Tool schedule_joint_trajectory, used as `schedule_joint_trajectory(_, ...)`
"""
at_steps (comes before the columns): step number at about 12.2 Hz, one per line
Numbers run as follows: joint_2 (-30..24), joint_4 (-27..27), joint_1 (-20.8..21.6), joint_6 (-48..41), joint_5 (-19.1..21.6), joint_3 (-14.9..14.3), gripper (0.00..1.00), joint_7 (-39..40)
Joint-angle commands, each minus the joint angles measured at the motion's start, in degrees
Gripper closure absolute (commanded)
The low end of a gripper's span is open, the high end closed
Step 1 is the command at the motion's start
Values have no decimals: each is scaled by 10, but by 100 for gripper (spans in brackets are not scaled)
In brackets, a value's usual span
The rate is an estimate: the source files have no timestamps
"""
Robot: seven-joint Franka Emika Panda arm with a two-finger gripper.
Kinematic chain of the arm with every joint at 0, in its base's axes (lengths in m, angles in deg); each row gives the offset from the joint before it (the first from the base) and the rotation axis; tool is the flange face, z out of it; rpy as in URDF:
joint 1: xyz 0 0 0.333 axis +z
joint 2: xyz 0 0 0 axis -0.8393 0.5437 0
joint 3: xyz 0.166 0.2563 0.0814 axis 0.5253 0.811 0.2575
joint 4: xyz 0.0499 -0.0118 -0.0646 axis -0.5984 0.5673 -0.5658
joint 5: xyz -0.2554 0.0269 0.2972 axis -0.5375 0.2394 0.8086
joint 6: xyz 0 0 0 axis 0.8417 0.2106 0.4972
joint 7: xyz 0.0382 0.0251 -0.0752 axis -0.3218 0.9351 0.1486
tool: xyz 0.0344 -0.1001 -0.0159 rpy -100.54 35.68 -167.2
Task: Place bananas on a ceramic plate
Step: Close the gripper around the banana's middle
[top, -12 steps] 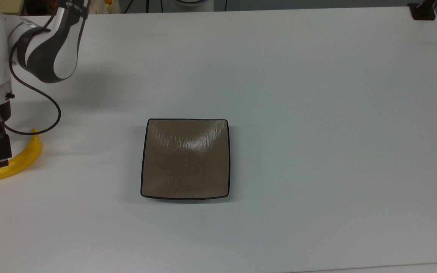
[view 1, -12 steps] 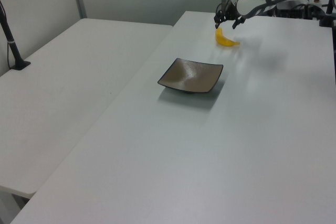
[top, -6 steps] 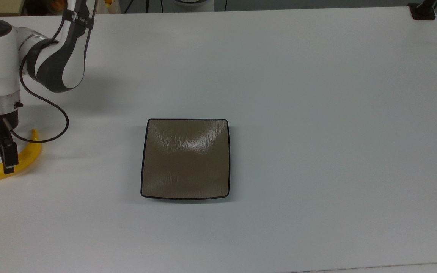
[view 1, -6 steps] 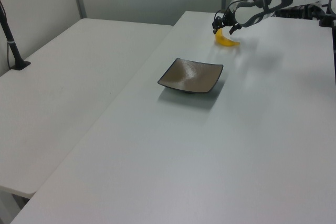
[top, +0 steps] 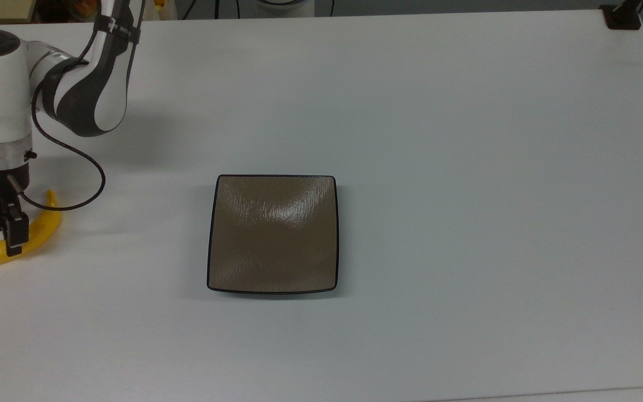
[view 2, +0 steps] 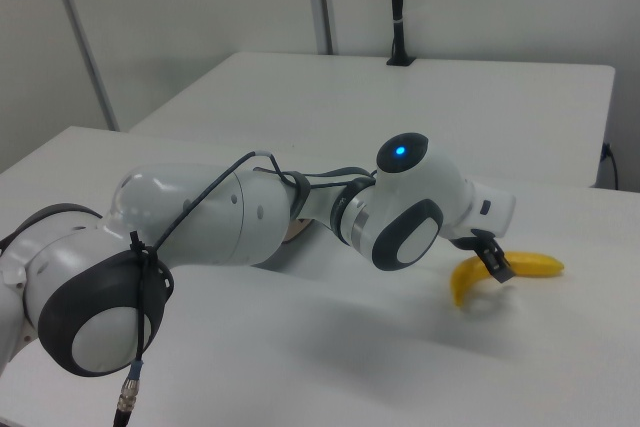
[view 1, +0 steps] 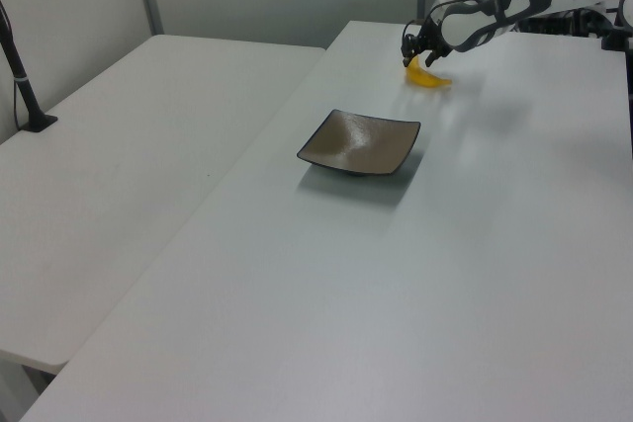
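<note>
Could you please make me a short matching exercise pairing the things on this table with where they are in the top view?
Things:
1. banana
2. plate
3. end effector
4. black mount

Places in the top view:
A. far right corner at the top
B. middle of the table
C. left edge, lying on the table
D. over the banana's middle

Pairs: 1-C, 2-B, 3-D, 4-A
</note>
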Motion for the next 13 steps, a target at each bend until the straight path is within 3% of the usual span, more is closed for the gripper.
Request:
schedule_joint_trajectory(1,-6,11,4,13,-13,-2,51,11)
schedule_joint_trajectory(3,-6,17,4,13,-49,-2,71,18)
schedule_joint_trajectory(5,-6,18,4,13,-58,-1,100,32)
schedule_joint_trajectory(9,-14,17,4,13,-57,-1,100,34)
schedule_joint_trajectory(13,-68,18,11,-4,-51,6,100,33)
